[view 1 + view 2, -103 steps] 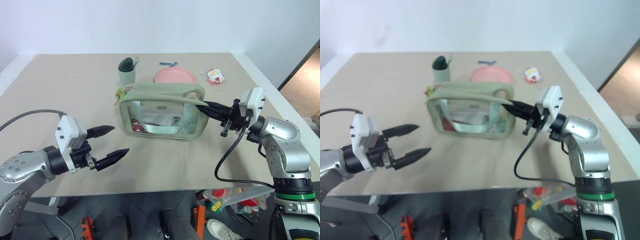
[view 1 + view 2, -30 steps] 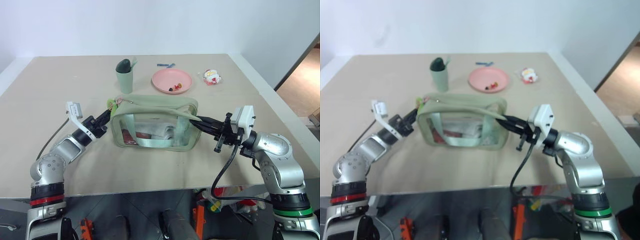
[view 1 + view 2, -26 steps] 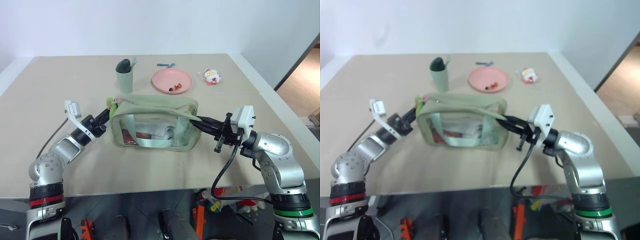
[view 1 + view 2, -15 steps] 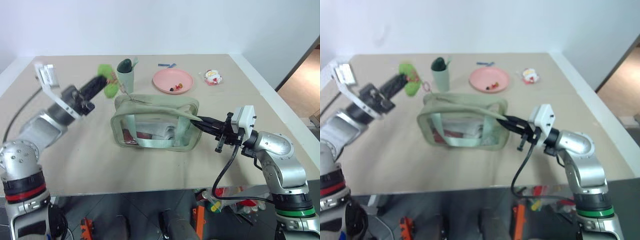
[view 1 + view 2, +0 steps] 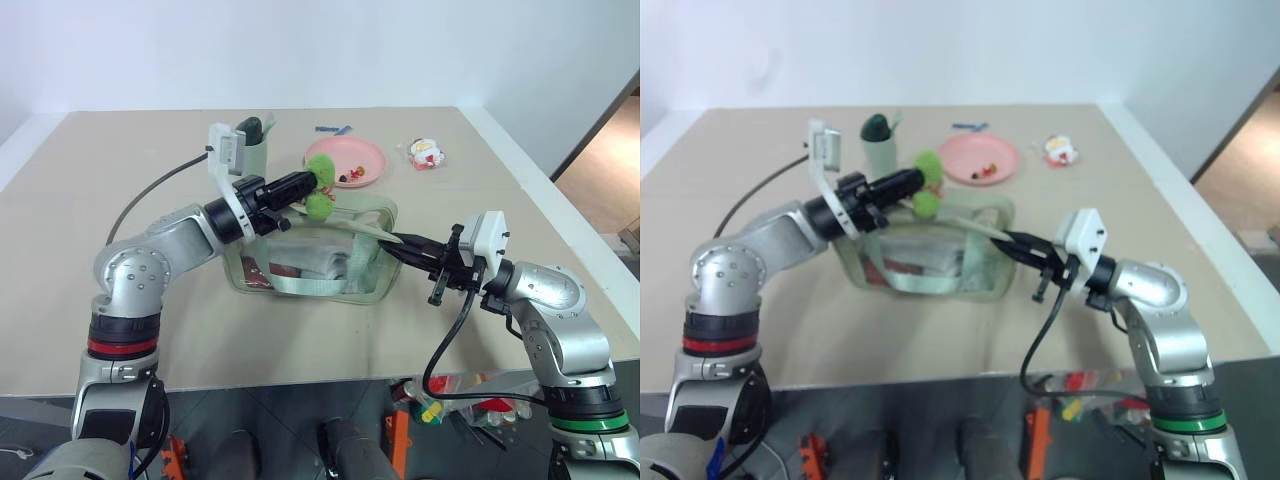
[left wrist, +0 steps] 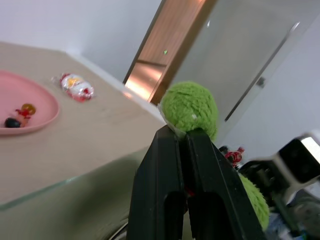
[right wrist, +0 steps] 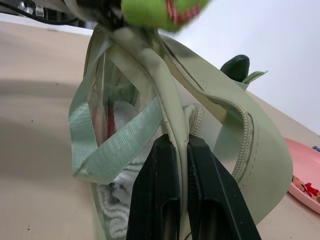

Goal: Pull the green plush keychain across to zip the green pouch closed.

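The green pouch (image 5: 300, 262) stands mid-table, pale sage with clear sides and a strap handle. The green plush keychain (image 5: 320, 186) hangs above the middle of the pouch's top, lifted off it, and shows as a fuzzy lime ball in the left wrist view (image 6: 190, 107). My left gripper (image 5: 308, 183) is shut on the keychain. My right gripper (image 5: 400, 240) is shut on the pouch's right end; in the right wrist view its fingers pinch the end tab of the pouch (image 7: 170, 115).
Behind the pouch stand a small sage cup (image 5: 252, 148) and a pink plate (image 5: 345, 160) with small bits on it. A red-and-white packet (image 5: 427, 153) lies at the far right. The table's right edge (image 5: 540, 200) runs close to my right arm.
My left gripper has swung right and up with the keychain, from the pouch's left end to above its middle. The right gripper has stayed on the pouch's right end.
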### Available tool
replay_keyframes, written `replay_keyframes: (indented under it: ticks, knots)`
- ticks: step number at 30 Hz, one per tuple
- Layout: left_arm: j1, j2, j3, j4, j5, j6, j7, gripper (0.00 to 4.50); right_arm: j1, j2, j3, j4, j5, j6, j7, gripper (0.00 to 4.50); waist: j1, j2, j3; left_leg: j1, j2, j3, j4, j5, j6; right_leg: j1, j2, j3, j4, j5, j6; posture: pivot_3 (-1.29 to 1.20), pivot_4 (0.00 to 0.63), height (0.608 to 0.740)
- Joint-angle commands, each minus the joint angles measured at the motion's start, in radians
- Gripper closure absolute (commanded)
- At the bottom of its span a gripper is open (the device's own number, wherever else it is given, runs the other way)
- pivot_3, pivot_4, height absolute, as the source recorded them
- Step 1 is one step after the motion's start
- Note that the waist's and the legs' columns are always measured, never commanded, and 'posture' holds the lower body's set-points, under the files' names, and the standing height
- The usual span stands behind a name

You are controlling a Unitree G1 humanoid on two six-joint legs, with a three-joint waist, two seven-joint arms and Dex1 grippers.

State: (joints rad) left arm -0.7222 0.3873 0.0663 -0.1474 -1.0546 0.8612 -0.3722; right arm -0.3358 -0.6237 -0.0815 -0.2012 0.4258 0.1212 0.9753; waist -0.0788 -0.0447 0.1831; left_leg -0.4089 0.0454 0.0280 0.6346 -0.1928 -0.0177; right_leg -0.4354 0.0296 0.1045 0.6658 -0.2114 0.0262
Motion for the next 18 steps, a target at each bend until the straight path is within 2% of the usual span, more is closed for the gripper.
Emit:
replay_keyframes:
  ticks: [1, 6, 7, 12, 18]
  knots:
    - [-0.006, 0.028, -0.023, -0.022, 0.059, -0.011, -0.076, 3.8, -0.003, 0.0, -0.005, -0.036, -0.001, -0.017, -0.008, 4.5, 0.0, 0.0, 0.0, 0.0, 0.0, 0.0, 0.0, 0.0, 0.0, 0.0, 0.0, 0.0, 0.0, 0.0, 0.0, 0.0, 0.15, 0.74]
    - [-0.015, 0.128, -0.022, -0.093, 0.055, 0.056, -0.166, 2.11, -0.003, -0.001, -0.003, -0.031, -0.004, -0.023, -0.009, 4.5, -0.001, 0.0, 0.0, 0.0, 0.0, 0.0, 0.0, 0.0, 0.0, 0.0, 0.0, 0.001, 0.0, -0.002, -0.003, 0.0, 0.15, 0.74]
    - [-0.021, 0.156, -0.022, -0.109, 0.062, 0.067, -0.182, 1.87, -0.004, -0.001, -0.002, -0.03, -0.004, -0.024, -0.008, 4.5, -0.001, 0.0, 0.0, 0.0, 0.0, 0.0, 0.0, 0.0, 0.0, 0.0, 0.0, 0.0, 0.0, -0.002, -0.003, 0.0, 0.15, 0.74]
    - [-0.046, 0.306, 0.0, -0.162, 0.09, 0.111, -0.249, 0.07, -0.019, 0.003, 0.007, -0.016, -0.005, -0.029, -0.004, 4.5, -0.002, 0.0, 0.0, 0.0, 0.0, 0.0, 0.0, 0.0, 0.0, -0.001, 0.0, 0.0, 0.0, -0.002, -0.004, 0.0, 0.15, 0.74]
    - [-0.02, 0.47, 0.011, -0.218, 0.189, 0.072, -0.336, 0.01, -0.043, 0.006, 0.015, 0.014, -0.007, -0.036, 0.012, 4.5, -0.003, 0.0, 0.001, 0.0, 0.001, 0.001, 0.0, 0.0, 0.0, -0.001, 0.0, 0.0, 0.0, -0.003, -0.004, 0.0, 0.15, 0.74]
